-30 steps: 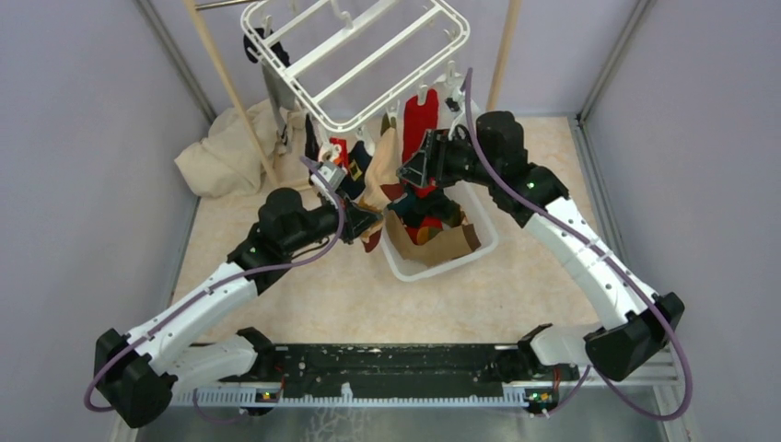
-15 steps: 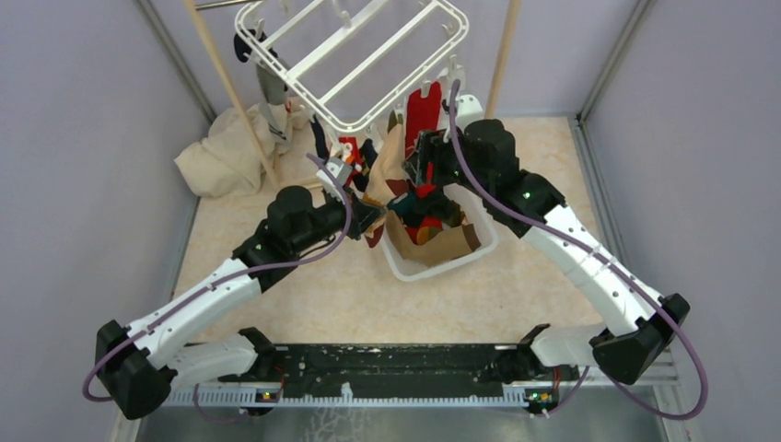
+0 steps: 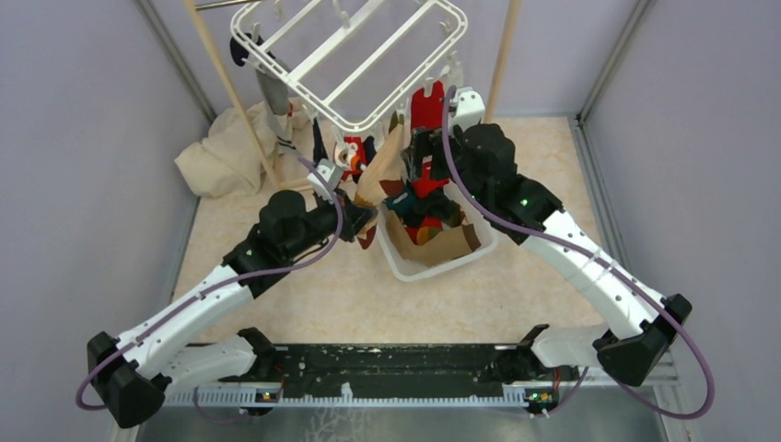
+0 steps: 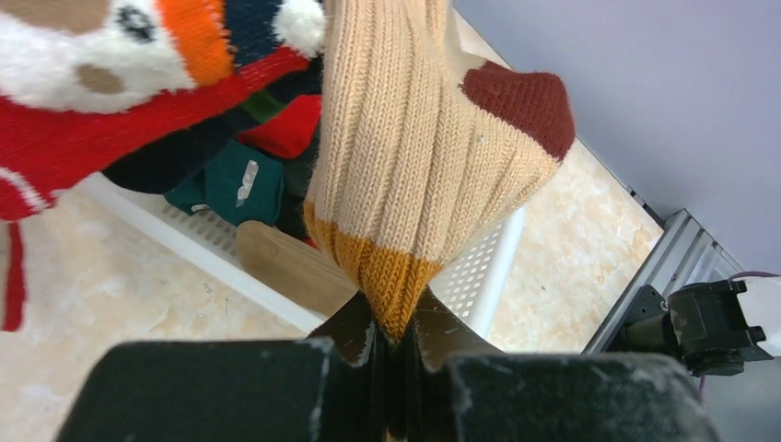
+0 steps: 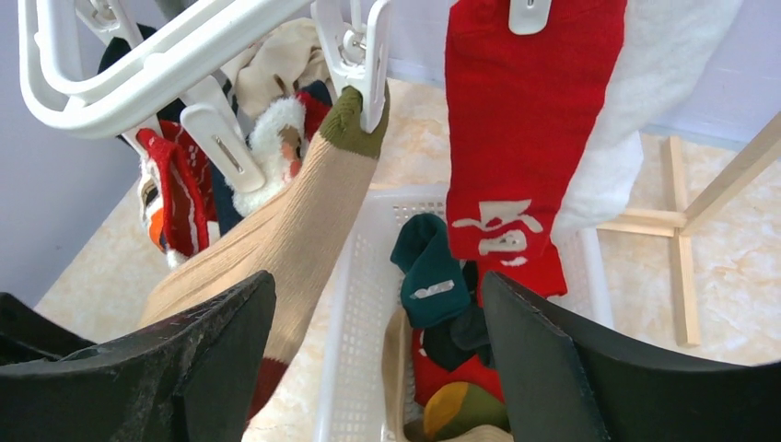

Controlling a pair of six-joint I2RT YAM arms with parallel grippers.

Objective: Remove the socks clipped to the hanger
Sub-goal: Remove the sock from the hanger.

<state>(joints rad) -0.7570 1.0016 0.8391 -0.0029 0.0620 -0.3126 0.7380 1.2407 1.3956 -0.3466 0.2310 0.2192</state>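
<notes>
**Deep grip on a taut sock, hanger free to swing**

The left hand (image 4: 391, 354) is clamped on the mustard band behind the toe of the tan sock (image 4: 424, 157), with the knit gathered in its grip. From there the sock runs up, drawn out straight, to its green cuff, which a clip (image 5: 373, 64) on the hanger (image 5: 166, 69) pinches. The right hand (image 5: 378, 359) stands wide apart and empty just below that clip. The red sock (image 5: 520, 138) hangs close on one side, and the white basket (image 5: 345, 304) is underneath.

The bite is deep, but a harder pull from the toe may still drag the ribbed fabric out of the left hand before the clip lets go. The hanger sits tilted in the overhead view and looks free to swing. A pull may therefore move the frame rather than open the clip, carrying the cuff away from the right hand. That hand could then close on the red sock or a crossbar instead. If the cuff pops loose suddenly, the sock may land on the bench (image 3: 368, 295) beside the basket
</notes>
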